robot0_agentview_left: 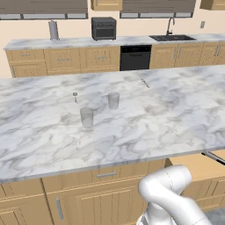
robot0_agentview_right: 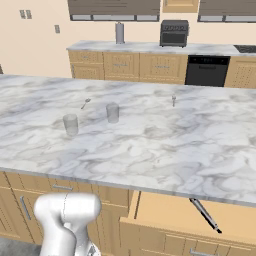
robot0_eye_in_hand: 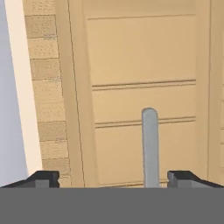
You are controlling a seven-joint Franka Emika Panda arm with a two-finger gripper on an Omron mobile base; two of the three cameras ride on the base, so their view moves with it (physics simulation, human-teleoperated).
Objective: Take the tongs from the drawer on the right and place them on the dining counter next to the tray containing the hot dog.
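Left base view. You have one dining counter [robot0_agentview_left: 132,127] across the middle of the frame. On it: two glasses [robot0_agentview_left: 87,117] at centre left, one small spoon [robot0_agentview_left: 75,96] above them, one thin utensil [robot0_agentview_left: 145,82] at upper right. One drawer [robot0_agentview_left: 203,166] stands open at the right edge under the counter; one pair of tongs [robot0_agentview_left: 214,157] lies in it, partly cut off by the frame. One drawer front with a silver bar handle [robot0_agentview_left: 106,174] sits at lower centre.

Right base view. Same counter [robot0_agentview_right: 165,145], again with two glasses [robot0_agentview_right: 70,124], one spoon [robot0_agentview_right: 85,103] and one utensil [robot0_agentview_right: 173,100]. The open drawer [robot0_agentview_right: 165,212] is at lower right; the tongs [robot0_agentview_right: 205,215] lie slantwise inside it, on its floor.

Hand view. Your gripper [robot0_eye_in_hand: 113,179] shows two dark fingertips [robot0_eye_in_hand: 43,178] set wide apart at the bottom, holding nothing. Between them rises one grey bar handle [robot0_eye_in_hand: 150,146] on a panelled wooden drawer front [robot0_eye_in_hand: 140,65].
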